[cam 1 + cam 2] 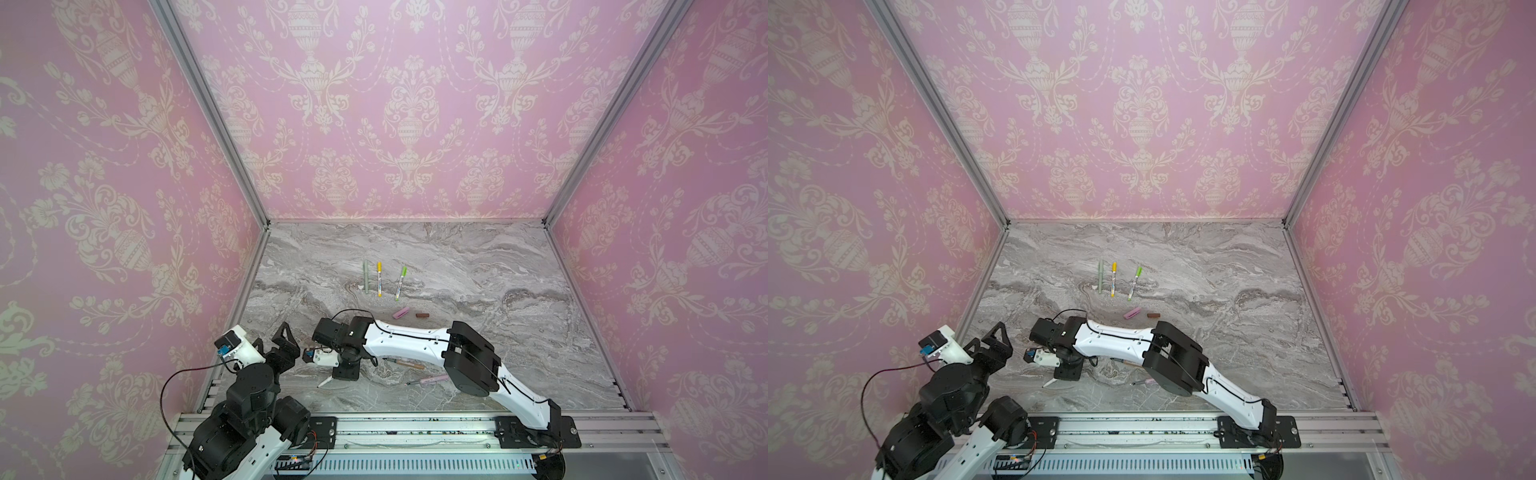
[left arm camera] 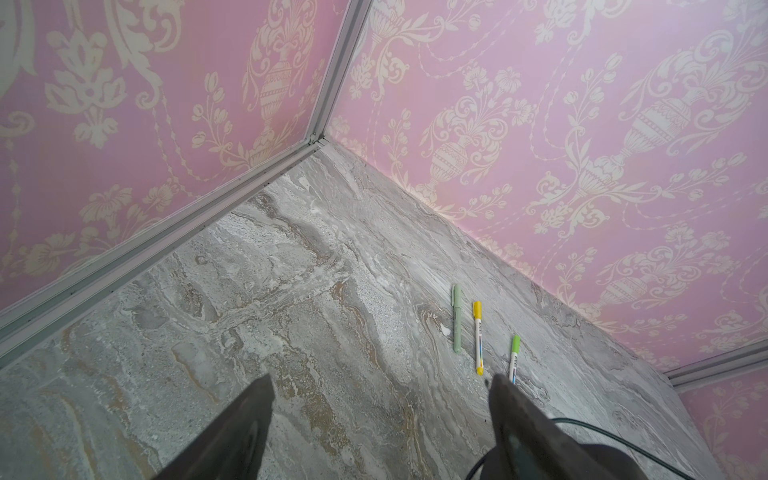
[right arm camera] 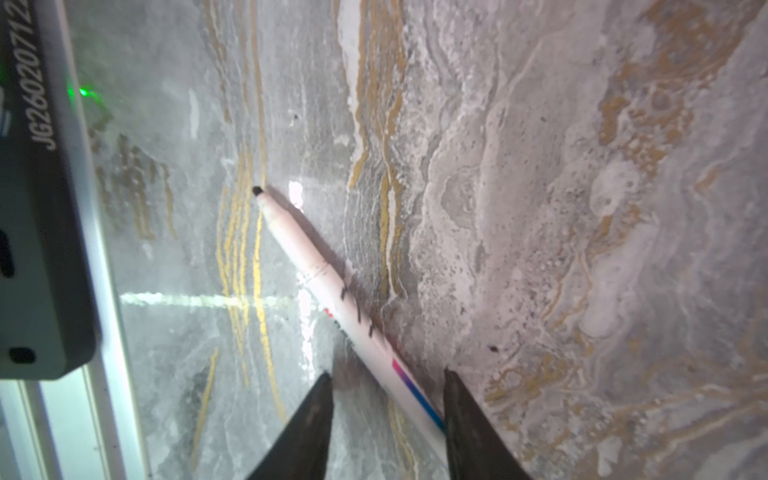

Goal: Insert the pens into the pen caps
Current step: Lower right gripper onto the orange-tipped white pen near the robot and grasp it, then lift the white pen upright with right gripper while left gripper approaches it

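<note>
Grey marble worktop (image 1: 498,270), pink damask walls (image 1: 415,104). The white pen (image 3: 332,291) is lying uncapped near the front edge, toward the front-left corner, with its dark tip pointing at that edge. The right gripper (image 3: 387,372) is straddling the rear of the barrel. Its jaws are standing apart with nothing clamped yet, and the pen is running diagonally between them, closer to one finger than the other.

Step in hand, as I'm reading it, is picking up this pen.
- Centre it before clamping. An off-centre squeeze on a round barrel is likely to pivot or roll it.
- Grip well back from the tip so the front section stays free for a cap.
- Lift straight up, no dragging the tip over the marble.

The left gripper (image 2: 380,378) is hovering over the front-left corner, jaws wide open and empty — well placed to fetch a cap.

The pink cap (image 1: 401,312) and dark brown cap (image 1: 422,315) are lying loose mid-worktop, just beside each other. I can't tell which one fits this pen.

The tan pen (image 1: 409,364) and pink pen (image 1: 432,379) are waiting uncapped by the front edge, partly under the right arm. The sage pen (image 1: 366,277), yellow-capped pen (image 1: 379,279) and lime-capped pen (image 1: 400,284) are sitting capped further back.
</note>
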Robot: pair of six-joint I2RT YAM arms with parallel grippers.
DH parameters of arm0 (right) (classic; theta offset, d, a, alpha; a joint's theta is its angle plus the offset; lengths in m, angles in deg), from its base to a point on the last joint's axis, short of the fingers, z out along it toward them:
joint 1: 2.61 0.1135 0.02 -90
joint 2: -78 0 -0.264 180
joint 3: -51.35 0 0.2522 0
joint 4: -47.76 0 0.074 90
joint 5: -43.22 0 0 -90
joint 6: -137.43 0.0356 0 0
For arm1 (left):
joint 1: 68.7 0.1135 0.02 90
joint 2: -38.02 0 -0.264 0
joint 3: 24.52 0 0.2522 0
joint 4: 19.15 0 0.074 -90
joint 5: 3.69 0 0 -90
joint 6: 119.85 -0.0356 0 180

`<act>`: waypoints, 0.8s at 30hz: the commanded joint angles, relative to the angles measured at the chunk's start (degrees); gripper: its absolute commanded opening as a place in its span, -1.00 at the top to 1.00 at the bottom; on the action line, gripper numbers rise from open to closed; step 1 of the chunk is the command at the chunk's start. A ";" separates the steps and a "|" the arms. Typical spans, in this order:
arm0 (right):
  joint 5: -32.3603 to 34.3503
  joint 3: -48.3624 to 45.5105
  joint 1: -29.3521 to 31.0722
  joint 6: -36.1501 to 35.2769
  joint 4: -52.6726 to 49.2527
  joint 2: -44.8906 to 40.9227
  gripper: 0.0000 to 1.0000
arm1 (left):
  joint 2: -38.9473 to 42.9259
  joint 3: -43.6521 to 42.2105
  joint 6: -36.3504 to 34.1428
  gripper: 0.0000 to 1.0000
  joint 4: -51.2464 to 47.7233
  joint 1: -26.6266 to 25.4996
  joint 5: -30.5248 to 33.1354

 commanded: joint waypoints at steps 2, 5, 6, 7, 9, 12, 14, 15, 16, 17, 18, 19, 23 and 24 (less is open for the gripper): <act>-0.33 -1.29 0.13 0.30 -1.29 0.87 0.45 | 0.53 0.94 -1.47 -0.67 -1.09 0.44 0.77; -0.06 -1.63 0.12 0.30 -1.03 0.85 0.61 | 0.53 0.69 -1.75 -0.70 -0.35 0.44 1.00; -0.13 -1.83 0.15 0.47 -0.68 0.85 0.65 | 0.57 0.68 -2.03 -0.71 0.00 0.43 0.99; -0.50 -1.95 0.06 0.49 -0.40 0.85 0.70 | 0.53 0.68 -2.36 -0.72 0.42 0.43 0.97; -0.66 -1.93 0.00 0.42 -0.05 1.06 0.79 | -0.35 0.71 -2.79 -0.72 0.89 0.43 0.84; -0.38 -1.59 -0.40 0.60 0.40 1.31 0.96 | -2.68 0.67 -3.46 -0.72 2.35 0.48 0.34; -1.55 -2.35 -1.41 2.33 2.01 0.58 0.98 | -5.11 0.75 -4.71 -0.73 4.52 0.48 -0.40; -2.49 -2.48 -2.05 3.56 2.62 -0.01 0.98 | -6.42 0.96 -5.28 -0.75 5.58 0.44 -0.82; -4.13 -2.82 -3.10 5.17 3.30 -0.98 0.98 | -8.24 1.10 -6.29 -0.75 7.44 0.44 -1.82; -5.79 -3.16 -4.04 6.82 4.31 -2.37 0.98 | -9.81 1.36 -6.98 -0.75 9.21 0.48 -2.95; -7.24 -4.16 -5.57 9.00 5.99 -4.41 0.99 | -11.97 1.76 -7.72 -0.75 11.45 0.44 -4.56; -8.66 -5.28 -7.27 11.41 7.96 -6.92 0.99 | -14.03 2.36 -8.60 -0.75 14.34 0.45 -6.62; -17.47 -12.44 -14.89 24.51 19.90 -17.75 1.00 | -23.18 7.43 -13.54 -0.75 25.25 0.49 -15.72; -20.24 -15.29 -17.27 29.09 24.55 -20.65 1.00 | -26.32 10.42 -14.50 -0.75 26.96 0.44 -18.10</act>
